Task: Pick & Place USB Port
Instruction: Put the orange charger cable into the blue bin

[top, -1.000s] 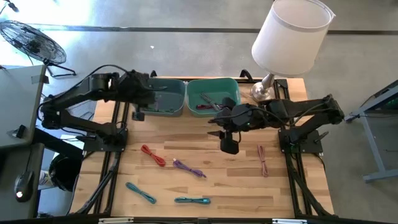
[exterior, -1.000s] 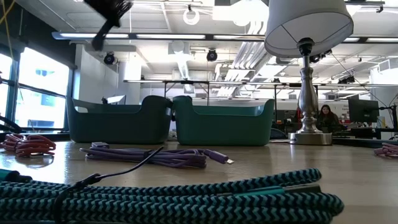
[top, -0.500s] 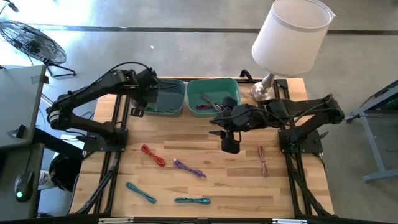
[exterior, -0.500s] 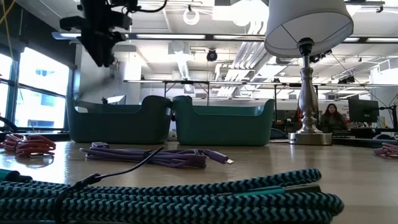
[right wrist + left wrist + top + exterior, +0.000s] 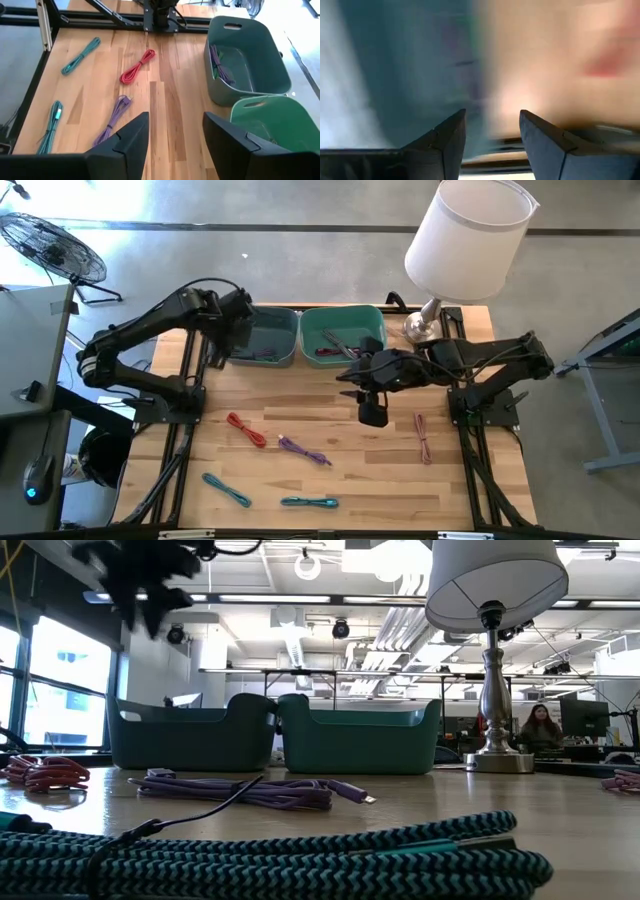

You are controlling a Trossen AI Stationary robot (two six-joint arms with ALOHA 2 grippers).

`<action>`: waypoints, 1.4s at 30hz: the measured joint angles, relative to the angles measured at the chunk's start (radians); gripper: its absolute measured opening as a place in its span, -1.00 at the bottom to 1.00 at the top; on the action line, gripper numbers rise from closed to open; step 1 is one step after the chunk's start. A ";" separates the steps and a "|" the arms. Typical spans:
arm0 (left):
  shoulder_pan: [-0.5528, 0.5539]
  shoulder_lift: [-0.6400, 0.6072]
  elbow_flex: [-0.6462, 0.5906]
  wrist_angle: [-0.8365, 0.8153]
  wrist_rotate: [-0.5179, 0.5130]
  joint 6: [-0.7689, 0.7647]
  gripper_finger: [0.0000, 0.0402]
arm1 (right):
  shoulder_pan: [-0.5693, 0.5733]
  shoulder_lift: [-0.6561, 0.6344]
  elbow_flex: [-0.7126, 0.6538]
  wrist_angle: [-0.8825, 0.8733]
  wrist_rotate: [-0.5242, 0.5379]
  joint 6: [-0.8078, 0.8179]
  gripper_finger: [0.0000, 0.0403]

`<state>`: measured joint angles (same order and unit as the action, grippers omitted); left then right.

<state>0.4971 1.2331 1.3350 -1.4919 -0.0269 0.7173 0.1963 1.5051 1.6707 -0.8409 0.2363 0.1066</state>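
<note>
Several coiled USB cables lie on the wooden table: red [image 5: 246,430], purple [image 5: 303,448], two teal [image 5: 226,489] [image 5: 310,502] and pink [image 5: 423,437]. At the far edge stand two teal bins; the left bin [image 5: 268,338] holds a purple cable [image 5: 220,65] and the right bin [image 5: 345,332] holds cables too. My left gripper [image 5: 492,112] hovers open and empty high over the left bin's left end [image 5: 232,342]. My right gripper [image 5: 175,117] hangs open and empty over the table's middle [image 5: 372,412], in front of the right bin.
A lamp with a white shade [image 5: 468,235] stands at the far right corner on a metal foot [image 5: 420,328]. Black frame rails [image 5: 185,440] run along both table sides. Bare wood lies between the bins and the cables.
My left arm has raised its elbow, and its gripper has drifted toward the table's left edge above the left bin. The cables on the table have stayed put.
</note>
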 joint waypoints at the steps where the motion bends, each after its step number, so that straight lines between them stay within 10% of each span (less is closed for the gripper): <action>1: -0.002 0.000 0.002 -0.057 0.105 -0.007 -0.10 | 0.000 0.000 0.000 -0.006 0.000 0.000 -0.12; 7: -0.106 -0.059 -0.060 -0.044 0.459 -0.106 -0.10 | -0.004 0.000 0.000 -0.023 0.000 -0.007 -0.12; 15: -0.352 -0.060 -0.210 0.029 0.179 -0.208 -0.10 | -0.025 0.000 0.000 -0.033 -0.003 -0.043 -0.14; 29: -0.583 -0.050 -0.569 0.458 0.162 -0.500 -0.10 | -0.035 0.000 0.000 -0.034 -0.008 -0.066 -0.17; 42: -0.644 -0.040 -0.661 0.586 0.149 -0.675 -0.10 | -0.035 0.000 0.000 -0.031 -0.045 -0.060 -0.20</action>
<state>-0.1471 1.1932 0.6743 -0.9062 0.1218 0.0427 0.1616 1.5051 1.6707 -0.8715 0.1915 0.0471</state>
